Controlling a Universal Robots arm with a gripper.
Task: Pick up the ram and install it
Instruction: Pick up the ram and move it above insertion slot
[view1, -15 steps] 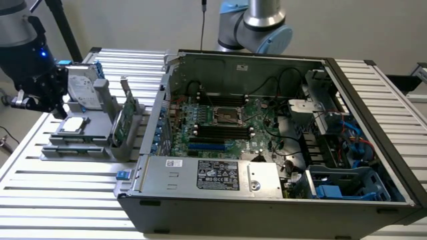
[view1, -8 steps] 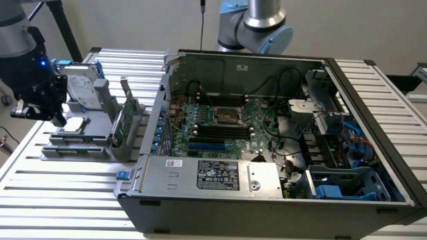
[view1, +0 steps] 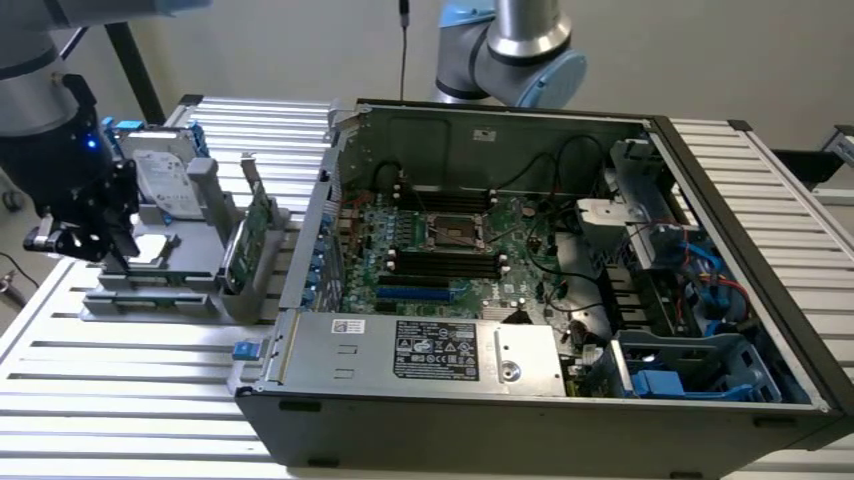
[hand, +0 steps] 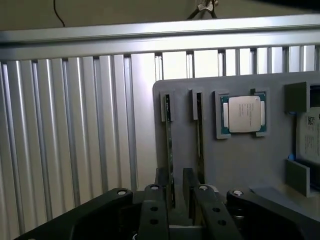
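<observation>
While upright in holder (hand: 240, 165), ram (hand: 170, 150) between fingers (hand: 189, 180)

A plain pale wall (view1: 267, 50) closes the scene behind, evenly lit and without hard shadows. A thin dark rod or cable (view1: 404, 40) stands upright against it, and a dark slanted post (view1: 134, 70) crosses it at the exterior view's left. The work surface is a table (view1: 120, 400) of ribbed silver aluminium slats laid side by side with dark grooves between, and soft light glints off them. In the wrist view these slats (hand: 60, 130) end at a raised metal rail (hand: 125, 42), with beige floor beyond it.
</observation>
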